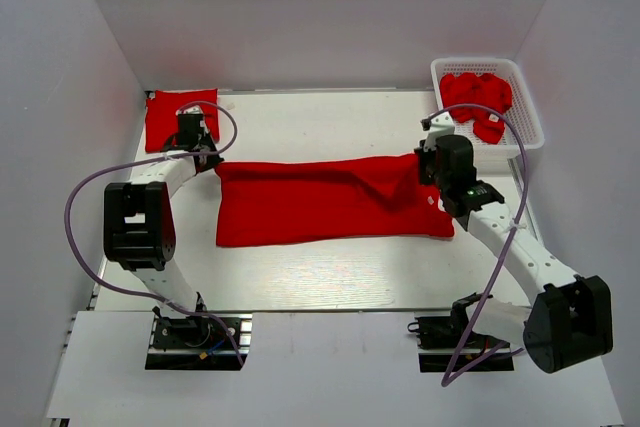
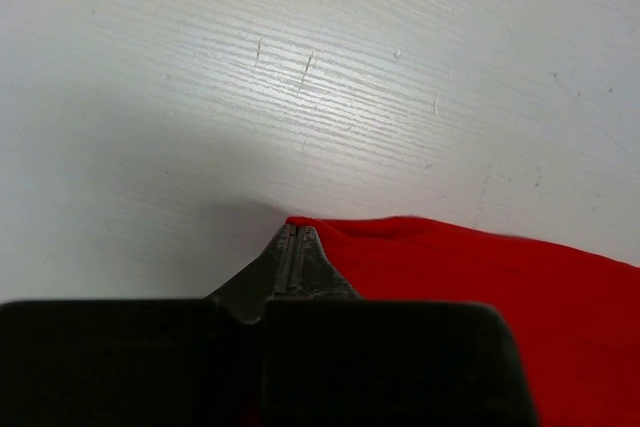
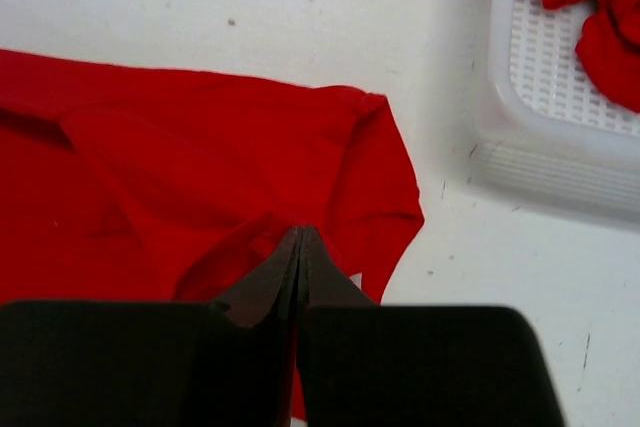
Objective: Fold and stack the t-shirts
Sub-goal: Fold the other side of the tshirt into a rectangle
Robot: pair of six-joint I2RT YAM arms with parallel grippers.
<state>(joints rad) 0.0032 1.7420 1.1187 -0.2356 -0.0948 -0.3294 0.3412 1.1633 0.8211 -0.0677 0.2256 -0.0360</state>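
Note:
A long red t-shirt [image 1: 330,202] lies folded lengthwise across the middle of the white table. My left gripper [image 1: 205,159] is at its far left corner; in the left wrist view the jaws [image 2: 298,230] are pressed together on the cloth's corner [image 2: 480,277]. My right gripper [image 1: 425,162] is at the far right end; in the right wrist view its jaws [image 3: 300,234] are shut on a raised fold of the t-shirt [image 3: 200,147]. A folded red t-shirt [image 1: 165,117] lies at the back left.
A white plastic mesh basket [image 1: 533,112] stands at the back right with crumpled red t-shirts [image 1: 478,97] in it; its rim [image 3: 520,157] is close to the right of my right gripper. White walls enclose the table on three sides.

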